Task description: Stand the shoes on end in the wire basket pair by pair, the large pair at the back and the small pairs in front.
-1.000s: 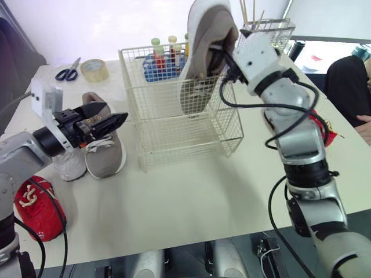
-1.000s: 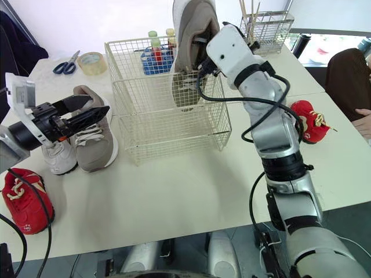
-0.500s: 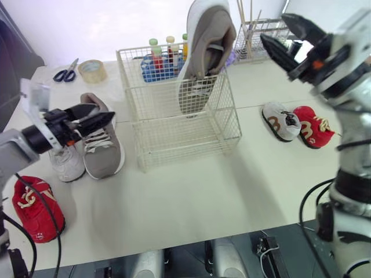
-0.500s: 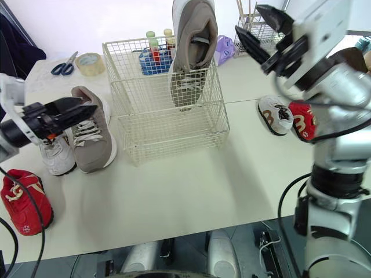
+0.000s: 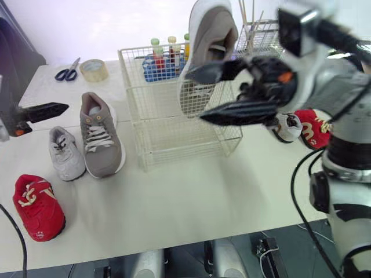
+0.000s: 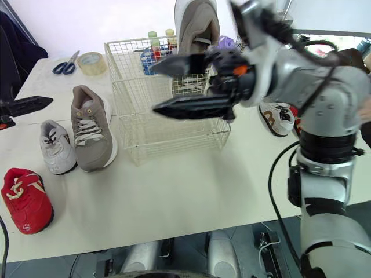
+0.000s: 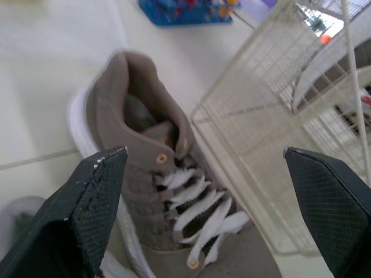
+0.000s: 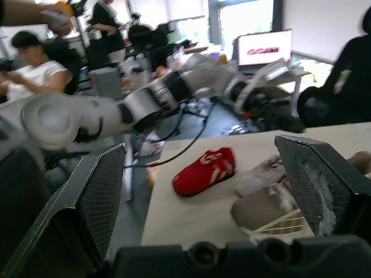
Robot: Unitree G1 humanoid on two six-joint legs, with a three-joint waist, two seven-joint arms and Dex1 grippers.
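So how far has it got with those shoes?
Done: one large shoe stands on end in the wire basket. In hand: nothing, left gripper and right gripper both open. Left: its mate, small grey shoe, small white shoe and two red shoes on the table.

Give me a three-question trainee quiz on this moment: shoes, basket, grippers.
1. True or false: one large taupe shoe stands on end in the wire basket.
2. The right gripper is: A open and empty; B shut on a red shoe; C shut on tape.
3. How many red shoes lie on the table?
Key: 1 true; 2 A; 3 two.
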